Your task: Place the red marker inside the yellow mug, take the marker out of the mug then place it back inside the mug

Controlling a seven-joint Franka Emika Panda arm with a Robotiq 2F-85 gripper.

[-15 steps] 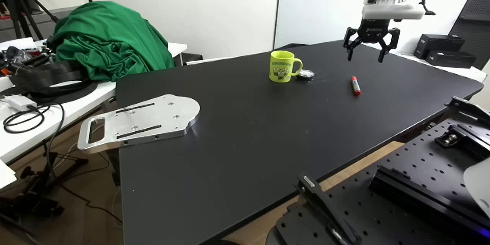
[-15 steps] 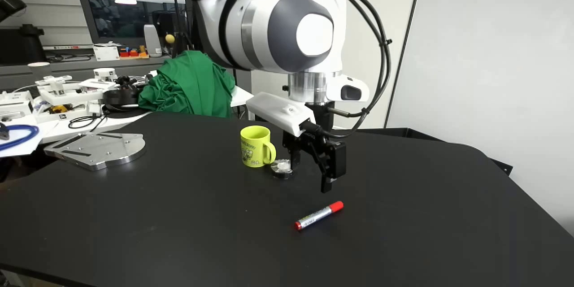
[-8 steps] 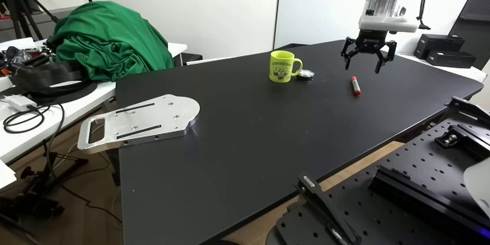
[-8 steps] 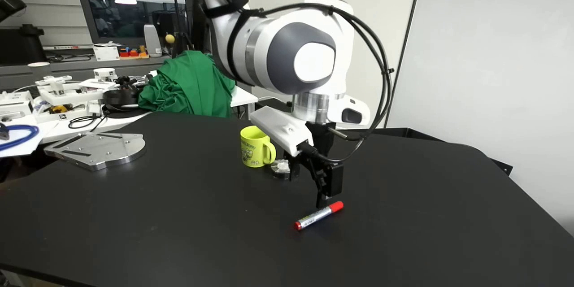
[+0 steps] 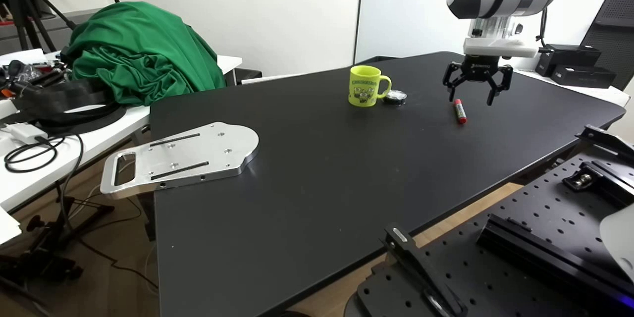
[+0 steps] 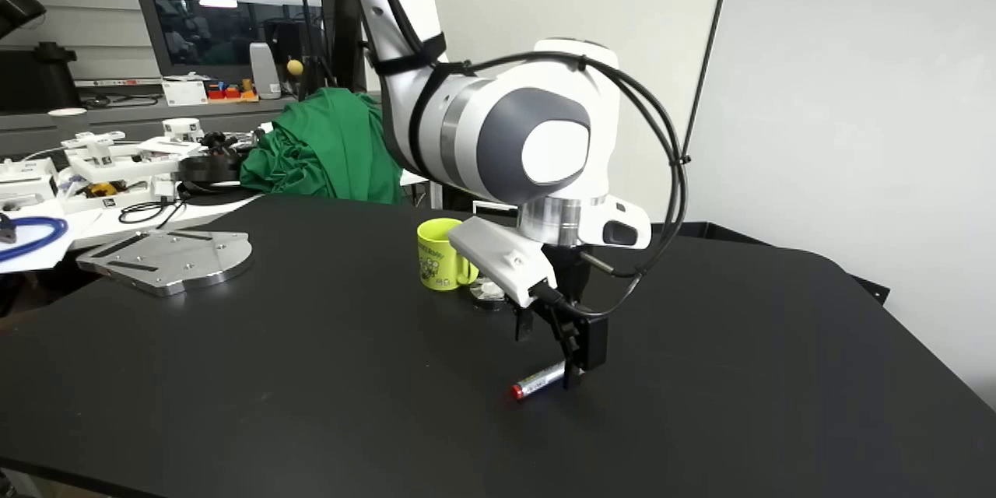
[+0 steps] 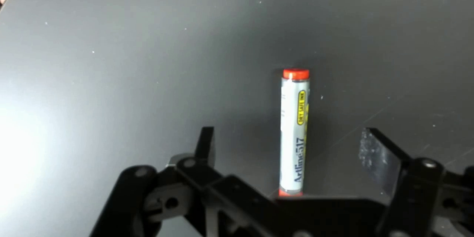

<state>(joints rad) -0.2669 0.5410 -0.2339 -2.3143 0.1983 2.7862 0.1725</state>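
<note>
Now, see the gripper (image 5: 470, 101) hanging low over the black table (image 5: 297, 183), with the fingers (image 7: 379, 159) spread wide apart and nothing in their hold. In the wrist view, find the red marker (image 7: 294, 133) lying flat on the tabletop, roughly midway between the two fingers and clear of both. Can read "Artline 517" and "DRY SAFE INK" along the pale barrel. Can see one red end whole, and the other only in part, behind the gripper's body. In an exterior view, notice the nearer finger (image 6: 572, 375) covering one end of the marker. Cannot make out for sure any gap or contact between fingertips and tabletop.

Well apart from the marker, in both exterior views, find the yellow mug (image 5: 363, 88) upright on the same table, with printed figures on the side and the handle pointing toward a small round object (image 5: 395, 97), dark below and whitish on top. Notice, in an exterior view, a white housing (image 6: 502, 257) on the arm (image 6: 498, 140) partly across the handle. Farther along the table, see a silver metal plate (image 5: 188, 151) lying flat, pierced with slots and holes, jutting past the edge. Beyond, on a white table (image 5: 229, 62), see green cloth (image 5: 143, 54) piled in a heap
</note>
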